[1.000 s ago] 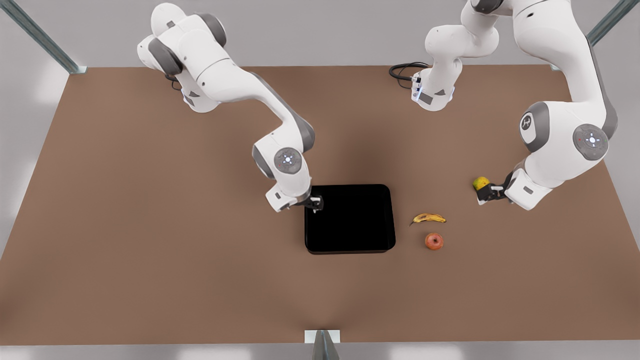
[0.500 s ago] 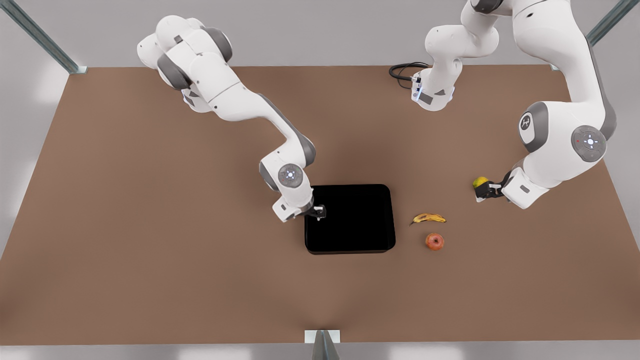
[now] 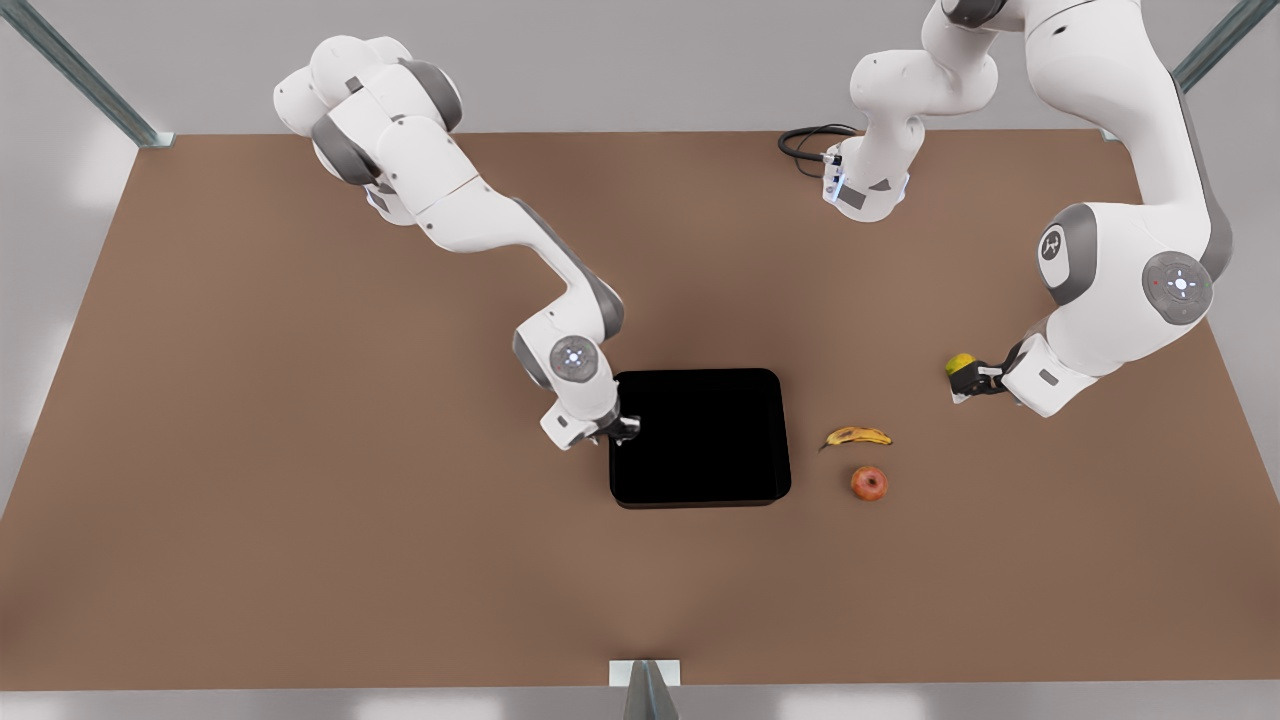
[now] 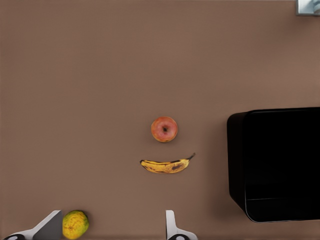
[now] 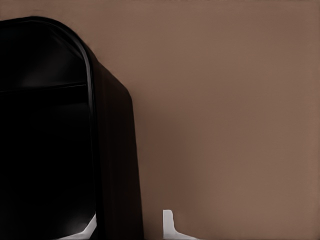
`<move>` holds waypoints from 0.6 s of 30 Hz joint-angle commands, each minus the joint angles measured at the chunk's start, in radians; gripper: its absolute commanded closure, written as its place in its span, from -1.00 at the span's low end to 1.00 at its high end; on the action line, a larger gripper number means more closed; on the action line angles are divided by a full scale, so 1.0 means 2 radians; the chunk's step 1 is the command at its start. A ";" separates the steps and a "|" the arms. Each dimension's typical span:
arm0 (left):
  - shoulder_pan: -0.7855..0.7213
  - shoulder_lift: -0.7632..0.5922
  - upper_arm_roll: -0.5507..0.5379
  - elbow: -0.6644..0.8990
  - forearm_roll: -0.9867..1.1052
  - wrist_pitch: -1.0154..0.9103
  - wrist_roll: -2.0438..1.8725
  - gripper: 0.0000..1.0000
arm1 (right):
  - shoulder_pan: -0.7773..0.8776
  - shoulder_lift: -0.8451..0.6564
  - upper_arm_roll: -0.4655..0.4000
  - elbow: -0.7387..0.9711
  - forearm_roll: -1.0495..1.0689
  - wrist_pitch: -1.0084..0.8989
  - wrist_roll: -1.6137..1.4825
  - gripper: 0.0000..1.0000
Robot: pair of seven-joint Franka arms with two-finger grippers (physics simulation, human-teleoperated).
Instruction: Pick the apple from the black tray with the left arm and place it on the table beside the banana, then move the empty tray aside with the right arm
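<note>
My right tool (image 3: 622, 428) straddles the black tray (image 3: 700, 436) rim, fingers parted; clenching shallowly, I risk slipping.

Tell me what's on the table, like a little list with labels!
apple: on the table, beside the banana
black tray: empty
left hand: open, next to a yellow-green fruit
right hand: open, fingers either side of the black tray's rim
</note>
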 commanded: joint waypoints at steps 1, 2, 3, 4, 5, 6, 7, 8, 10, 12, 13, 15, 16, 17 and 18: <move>0.000 0.000 0.000 0.000 0.000 -0.001 0.006 -1.00 | 0.000 -0.001 0.000 0.000 0.000 0.001 -0.034 -0.01; 0.000 0.000 0.000 0.000 0.000 -0.001 0.006 -1.00 | 0.000 -0.001 0.000 0.000 0.000 0.001 -0.034 0.11; 0.000 0.000 0.000 0.000 0.000 -0.001 0.006 -1.00 | 0.000 -0.001 0.000 0.000 0.000 0.002 -0.034 0.15; 0.000 0.000 0.000 0.000 0.000 -0.001 0.006 -1.00 | 0.000 -0.001 0.001 0.000 0.000 0.001 -0.034 0.16; 0.000 0.000 0.000 0.000 0.000 -0.001 0.006 -1.00 | 0.000 -0.001 0.001 0.000 0.000 0.001 -0.034 0.27; 0.000 0.000 0.000 0.000 0.000 -0.001 0.006 -1.00 | 0.000 -0.001 0.001 0.000 0.000 0.002 -0.035 0.34; 0.000 0.000 0.000 0.000 0.000 -0.001 0.006 -1.00 | 0.000 -0.001 0.001 0.000 0.000 0.001 -0.036 0.46; 0.000 0.000 0.000 0.000 0.000 -0.001 0.006 -1.00 | 0.000 -0.001 0.001 0.000 0.000 0.001 -0.036 0.56; 0.000 0.000 0.000 0.000 0.000 -0.001 0.006 -1.00 | 0.000 -0.001 0.001 0.001 0.000 0.001 -0.036 0.63; 0.000 0.000 0.000 0.000 0.000 -0.002 0.006 -1.00 | 0.000 -0.007 0.001 0.002 0.000 -0.002 -0.035 0.66; 0.000 0.000 0.000 0.000 0.000 -0.002 0.006 -1.00 | 0.000 -0.014 0.002 0.002 0.002 -0.003 -0.034 0.66; 0.000 0.000 0.000 0.000 0.000 -0.002 0.006 -1.00 | 0.000 -0.023 0.006 0.002 0.003 -0.006 -0.034 0.72; 0.000 0.000 0.000 0.000 0.000 -0.002 0.006 -1.00 | 0.000 -0.028 0.006 0.002 0.003 -0.013 -0.034 0.72; 0.000 0.000 0.000 0.000 0.000 -0.002 0.006 -1.00 | -0.003 -0.040 0.006 0.002 0.003 -0.027 -0.035 0.72; 0.000 0.000 0.000 0.000 0.000 -0.002 0.006 -1.00 | -0.005 -0.054 0.006 0.002 0.003 -0.045 -0.045 0.72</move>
